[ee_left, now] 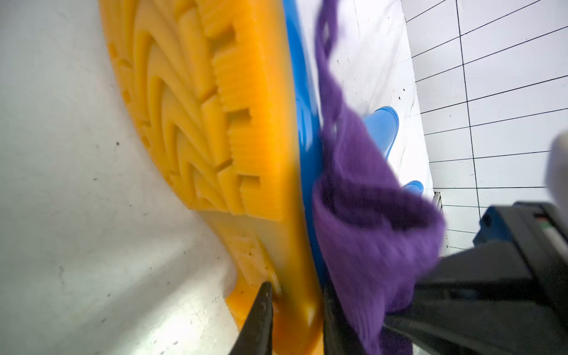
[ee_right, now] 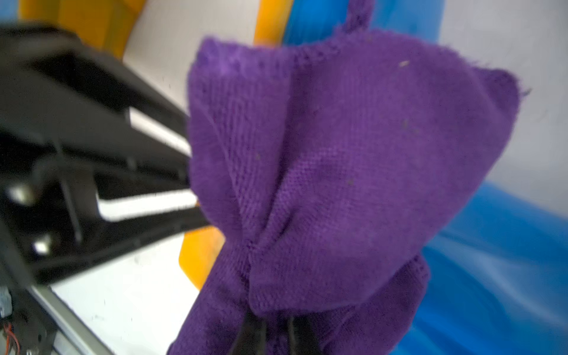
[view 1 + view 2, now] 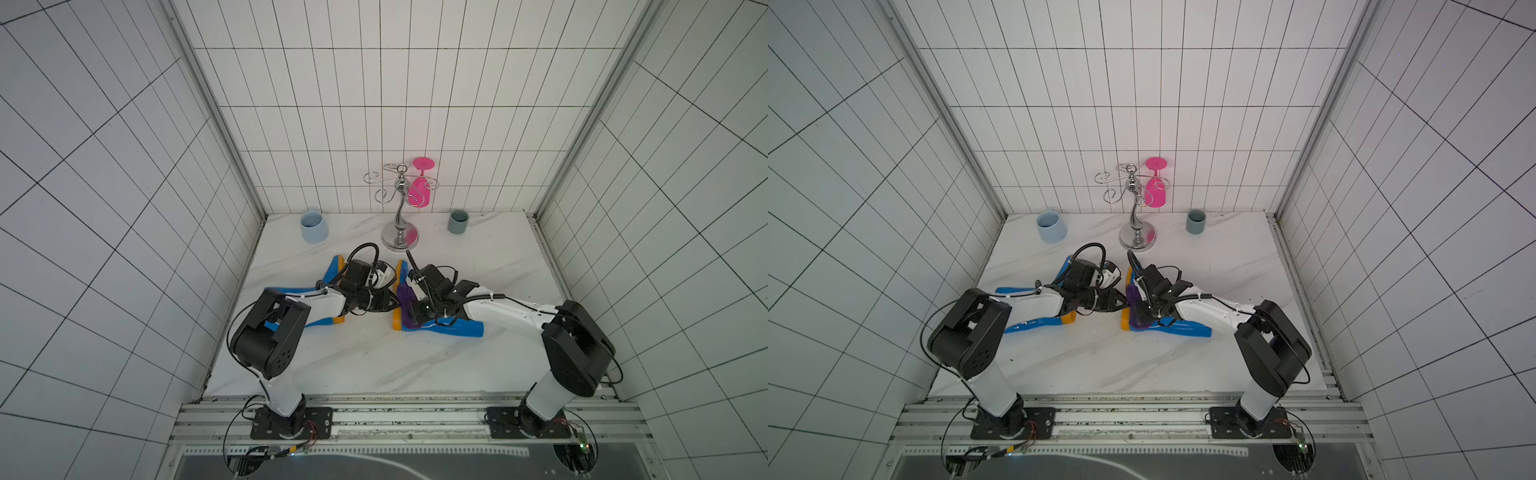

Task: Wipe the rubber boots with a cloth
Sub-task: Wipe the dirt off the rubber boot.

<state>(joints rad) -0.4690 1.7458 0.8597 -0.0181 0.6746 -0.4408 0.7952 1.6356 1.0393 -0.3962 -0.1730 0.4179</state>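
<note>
Two blue rubber boots with orange soles lie on their sides on the marble table [image 3: 374, 361]. The left boot [image 3: 291, 291] is partly under my left arm, and the right boot [image 3: 461, 330] is under my right arm. My left gripper [image 3: 395, 302] is shut on the orange sole edge [image 1: 270, 153] of the right boot, one finger on each side [image 1: 296, 295]. My right gripper [image 2: 272, 332] is shut on the purple cloth [image 2: 338, 153], its fingers mostly buried in it. The cloth [image 3: 405, 296] rests against the right boot's foot beside the sole.
At the back stand a light blue mug [image 3: 313, 226], a grey cup [image 3: 458, 221] and a chrome stand [image 3: 400, 208] with a pink glass [image 3: 417, 191] hanging from it. Tiled walls close in three sides. A metal rail [image 3: 415, 415] runs along the front.
</note>
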